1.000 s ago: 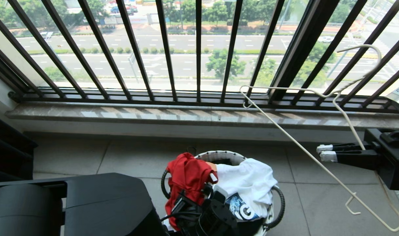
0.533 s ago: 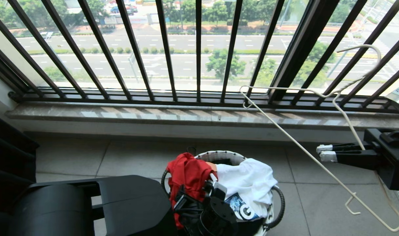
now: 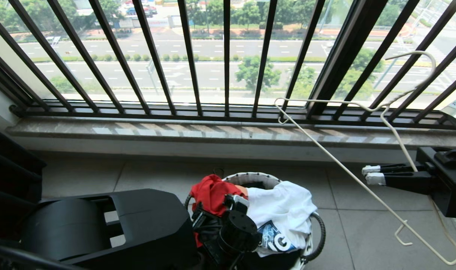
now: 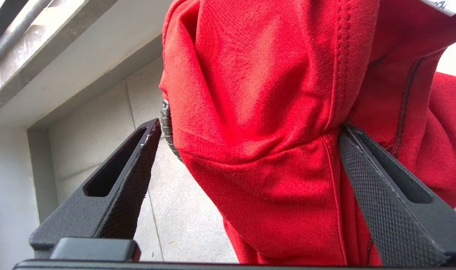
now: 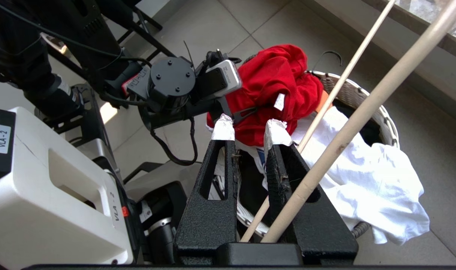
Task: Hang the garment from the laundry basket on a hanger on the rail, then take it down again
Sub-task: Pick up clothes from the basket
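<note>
Your left arm covers the lower part of the red garment (image 3: pixel 213 193) and the near side of the laundry basket (image 3: pixel 250 176), so you cannot see the left pincer (image 4: pixel 250 131) from the head. The white cloth (image 3: pixel 284 206) hides the basket's contents. The hanger (image 3: pixel 362 183) runs behind the right pincer (image 3: pixel 371 174), whose arm is cut off at the right edge. No clothes rail shows in your views.

The laundry basket (image 3: pixel 311 240) stands on the floor (image 3: pixel 362 228) before the window sill (image 3: pixel 175 131). In it, the garment (image 3: pixel 211 193) lies left of the white cloth (image 3: pixel 284 206).
</note>
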`<state>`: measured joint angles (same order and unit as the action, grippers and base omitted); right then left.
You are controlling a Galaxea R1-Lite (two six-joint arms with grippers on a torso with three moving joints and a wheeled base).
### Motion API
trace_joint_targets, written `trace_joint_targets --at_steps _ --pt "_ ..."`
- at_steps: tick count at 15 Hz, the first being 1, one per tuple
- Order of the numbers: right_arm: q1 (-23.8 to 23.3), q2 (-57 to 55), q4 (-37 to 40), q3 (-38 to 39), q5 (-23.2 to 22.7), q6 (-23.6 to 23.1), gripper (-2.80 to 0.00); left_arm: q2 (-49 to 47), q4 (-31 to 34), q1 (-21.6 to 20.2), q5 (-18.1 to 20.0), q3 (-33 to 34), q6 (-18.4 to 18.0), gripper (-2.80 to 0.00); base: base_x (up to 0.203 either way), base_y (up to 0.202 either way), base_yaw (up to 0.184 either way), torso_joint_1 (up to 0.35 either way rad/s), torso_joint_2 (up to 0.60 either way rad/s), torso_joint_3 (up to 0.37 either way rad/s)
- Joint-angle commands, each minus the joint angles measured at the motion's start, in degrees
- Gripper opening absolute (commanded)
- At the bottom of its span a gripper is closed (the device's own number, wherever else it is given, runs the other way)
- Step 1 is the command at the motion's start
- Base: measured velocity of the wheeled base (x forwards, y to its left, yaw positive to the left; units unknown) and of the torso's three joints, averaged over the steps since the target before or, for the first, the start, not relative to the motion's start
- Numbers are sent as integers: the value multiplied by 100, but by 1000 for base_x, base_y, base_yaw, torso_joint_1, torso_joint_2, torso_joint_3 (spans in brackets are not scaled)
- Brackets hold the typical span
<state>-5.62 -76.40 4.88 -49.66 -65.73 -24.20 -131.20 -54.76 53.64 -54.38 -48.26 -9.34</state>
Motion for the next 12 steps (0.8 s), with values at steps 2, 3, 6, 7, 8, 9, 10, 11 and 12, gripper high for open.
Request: trace_joint_targets --at_steps 2,3,6,7,8,9,10,11,12 --pt "-1 -7 5 1 -37 -15 -280 318 -54 -108 -29 3 -86 0 0 0 0 0 0 0" --pt "-1 -7 5 1 -37 -15 -280 467 -30 -170 -29 14 -142 0 0 0 0 0 0 0" --pt "-1 -7 5 1 -37 -15 -280 739 20 -444 -37 22 -292 0 0 0 0 0 0 0" --pt "0 -7 5 1 -37 -15 -280 890 99 -447 -37 62 -306 0 0 0 0 0 0 0" --pt "-1 -7 5 1 -37 -15 -280 1042 385 -449 -38 122 -296 0 0 0 0 0 0 0" --pt "-1 -7 5 -8 -37 -15 -280 1068 612 -497 -38 153 -290 0 0 0 0 0 0 0" --pt "-1 -7 5 1 -37 -15 -280 1012 666 -600 -38 158 -297 0 0 0 0 0 0 0" --pt "-1 -7 5 1 -37 -15 -280 1046 691 -650 -32 164 -331 0 0 0 0 0 0 0" --pt "-1 -7 5 -3 -37 -15 -280 1122 694 -676 -29 194 -383 0 0 0 0 0 0 0"
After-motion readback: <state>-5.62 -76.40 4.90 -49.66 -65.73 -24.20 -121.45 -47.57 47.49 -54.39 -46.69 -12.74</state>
